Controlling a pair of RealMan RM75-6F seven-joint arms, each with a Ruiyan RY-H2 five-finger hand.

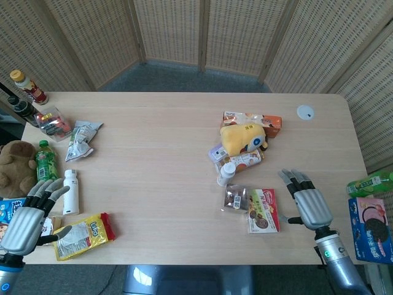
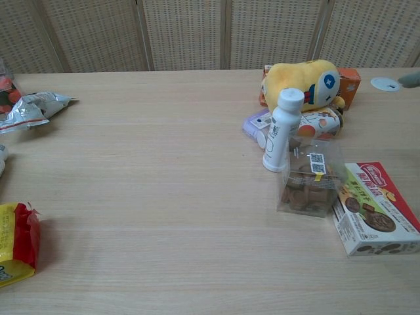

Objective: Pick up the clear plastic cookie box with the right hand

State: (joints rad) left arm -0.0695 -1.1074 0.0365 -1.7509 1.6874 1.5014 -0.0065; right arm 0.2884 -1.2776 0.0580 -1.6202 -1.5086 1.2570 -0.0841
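The clear plastic cookie box [image 1: 236,198] [image 2: 310,185] lies on the table with brown cookies inside and a small label on its lid. It sits between a small white bottle [image 2: 281,129] and a red-and-green cookie carton [image 1: 264,210] [image 2: 376,209]. My right hand [image 1: 309,203] hovers over the table to the right of the carton, fingers spread and empty, apart from the box. Only a fingertip of it [image 2: 411,79] shows at the right edge of the chest view. My left hand [image 1: 27,220] is open at the table's front left corner, beside a yellow snack bag [image 1: 81,235].
A yellow plush toy [image 1: 243,137], an orange box [image 1: 268,121] and a snack pouch [image 1: 242,160] crowd just behind the cookie box. A white bottle [image 1: 71,191], green bottle [image 1: 45,164], foil bag [image 1: 82,138] and brown plush [image 1: 13,166] line the left side. A white disc [image 1: 305,112] lies far right.
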